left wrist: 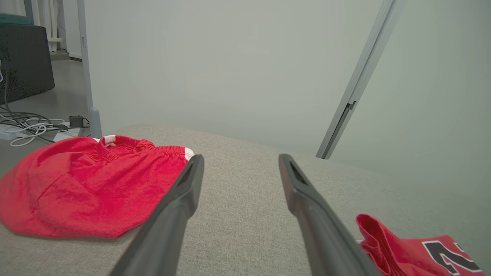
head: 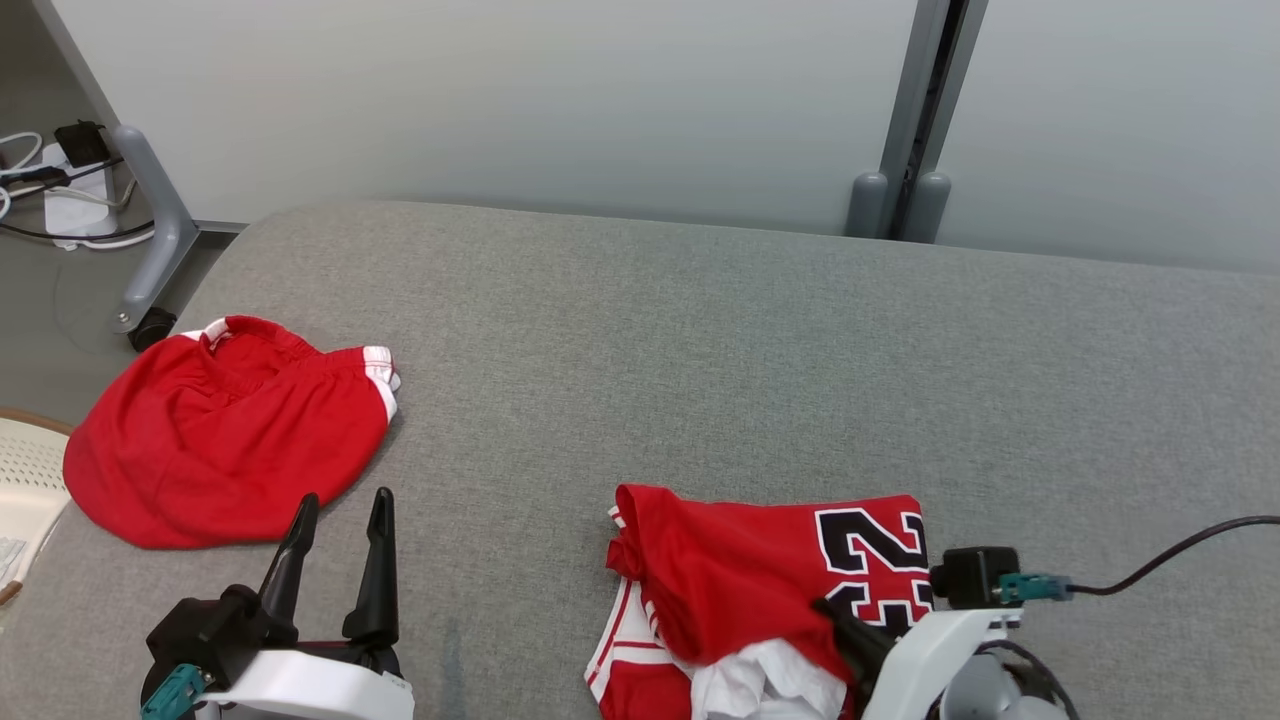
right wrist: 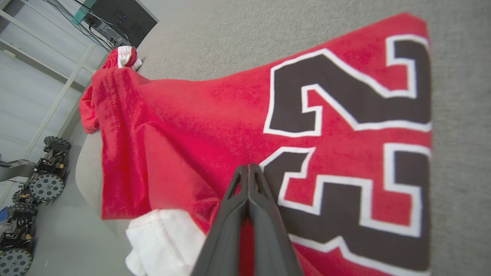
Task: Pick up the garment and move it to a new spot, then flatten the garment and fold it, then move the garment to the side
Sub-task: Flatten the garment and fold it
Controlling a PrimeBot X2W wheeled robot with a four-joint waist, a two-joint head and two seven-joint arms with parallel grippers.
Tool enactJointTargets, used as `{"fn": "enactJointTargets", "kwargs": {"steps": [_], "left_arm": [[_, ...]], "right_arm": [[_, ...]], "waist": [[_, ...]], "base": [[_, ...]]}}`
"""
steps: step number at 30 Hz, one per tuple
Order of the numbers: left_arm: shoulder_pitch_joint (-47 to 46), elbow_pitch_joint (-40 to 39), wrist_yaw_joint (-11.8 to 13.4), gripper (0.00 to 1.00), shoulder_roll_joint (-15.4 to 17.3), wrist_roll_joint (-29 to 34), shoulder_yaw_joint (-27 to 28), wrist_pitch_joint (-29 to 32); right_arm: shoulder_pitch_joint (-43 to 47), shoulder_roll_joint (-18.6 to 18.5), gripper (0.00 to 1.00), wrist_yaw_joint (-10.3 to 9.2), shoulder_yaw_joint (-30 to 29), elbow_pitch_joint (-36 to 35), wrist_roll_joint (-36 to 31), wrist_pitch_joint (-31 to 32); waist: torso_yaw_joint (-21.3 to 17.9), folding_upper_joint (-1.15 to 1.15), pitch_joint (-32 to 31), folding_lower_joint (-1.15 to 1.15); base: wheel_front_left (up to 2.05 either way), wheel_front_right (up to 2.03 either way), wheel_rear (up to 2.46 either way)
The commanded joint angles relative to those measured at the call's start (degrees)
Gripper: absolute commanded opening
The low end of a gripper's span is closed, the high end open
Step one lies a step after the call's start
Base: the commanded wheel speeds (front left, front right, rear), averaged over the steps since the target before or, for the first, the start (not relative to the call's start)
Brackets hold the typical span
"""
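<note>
The garment (head: 740, 570), a red jersey with a black number edged in white, lies crumpled near the front edge of the grey table (head: 700, 330), its white lining showing at the bottom. My right gripper (head: 822, 603) is down on it, and in the right wrist view this gripper (right wrist: 248, 165) is shut with its tips pressed into the puckered red cloth (right wrist: 191, 115) beside the number. My left gripper (head: 345, 497) stands open above bare table, holding nothing. The left wrist view shows that gripper (left wrist: 241, 157) open, with the garment's corner (left wrist: 402, 257) at the lower right.
Red shorts (head: 220, 440) with white trim lie at the table's left end, close to my left fingers (left wrist: 191, 180). A grey partition wall runs behind the table. On the floor at left are cables (head: 60, 190), a caster leg (head: 150, 250) and a pale basket (head: 20, 480).
</note>
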Motion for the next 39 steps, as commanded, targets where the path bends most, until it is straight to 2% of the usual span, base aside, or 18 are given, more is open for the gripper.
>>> {"fn": "enactJointTargets", "kwargs": {"steps": [1,8,12,16,20,26,27,28,29,30,33,39], "left_arm": [[-0.46,-0.03,-0.24,1.0,0.2,-0.14,0.02,0.0],[-0.33,0.34,-0.31,1.0,0.19,0.2,-0.01,0.0],[-0.46,0.52,-0.23,1.0,0.19,0.16,-0.2,0.0],[-0.47,0.48,-0.11,1.0,0.19,0.07,0.02,0.0],[-0.1,-0.02,0.07,1.0,0.19,0.29,0.36,0.0],[0.54,-0.88,0.46,1.0,0.2,0.3,0.69,0.0],[0.58,-1.0,0.52,1.0,0.2,0.32,0.8,0.0],[0.58,-1.12,0.5,1.0,0.2,0.38,0.93,0.0],[0.52,-1.26,0.5,1.0,0.19,0.45,1.02,0.0],[0.51,-1.42,0.52,1.0,0.21,0.52,1.16,0.0],[0.54,-1.8,0.51,1.0,0.22,0.69,1.84,0.0],[1.33,-3.53,1.28,1.0,0.2,1.07,3.27,0.0]], "right_arm": [[0.5,0.15,0.0,0.03,0.38,-0.42,0.79,0.42],[1.26,0.75,0.0,0.03,7.3,-4.62,6.48,2.44],[0.43,2.12,0.0,0.03,14.44,-5.19,8.01,3.3],[-1.15,2.49,0.0,0.03,18.36,-6.45,9.52,0.77],[-3.24,0.55,0.0,0.03,19.37,-8.29,10.01,-3.96],[-5.66,-4.28,0.0,0.03,15.83,-12.23,9.64,-12.95],[-6.03,-5.19,0.11,0.02,14.8,-12.5,9.1,-14.24],[-6.4,-6.19,0.4,0.03,13.98,-12.76,8.29,-15.43],[-6.63,-6.97,0.76,0.02,12.85,-12.93,7.55,-16.42],[-6.76,-7.71,1.0,0.03,11.57,-12.99,6.9,-17.28],[-6.84,-9.25,1.0,0.03,6.76,-13.56,4.38,-19.28],[-4.24,-9.74,1.0,0.03,-4.24,-15.0,-1.62,-20.72]], "waist": [[0.12,0.0,-0.05,0.0],[0.99,0.0,-0.32,0.0],[1.33,0.0,-0.36,0.0],[1.11,0.0,-0.34,0.0],[0.07,0.0,-0.63,0.0],[-2.42,0.0,-0.93,0.0],[-2.9,0.0,-0.98,0.0],[-3.38,0.0,-1.03,0.0],[-3.87,0.0,-1.09,0.0],[-4.35,0.0,-1.16,0.0],[-5.82,0.0,-1.27,0.0],[-8.56,0.0,-1.37,0.0]], "base": [[0.0,0.0,0.0],[0.0,0.0,0.0],[0.0,0.0,0.0],[0.0,0.0,0.0],[0.0,0.0,0.0],[0.0,0.0,0.0],[0.0,0.0,0.0],[0.0,0.0,0.0],[0.0,0.0,0.0],[0.0,0.0,0.0],[0.0,0.0,0.0],[0.0,0.0,0.0]]}}
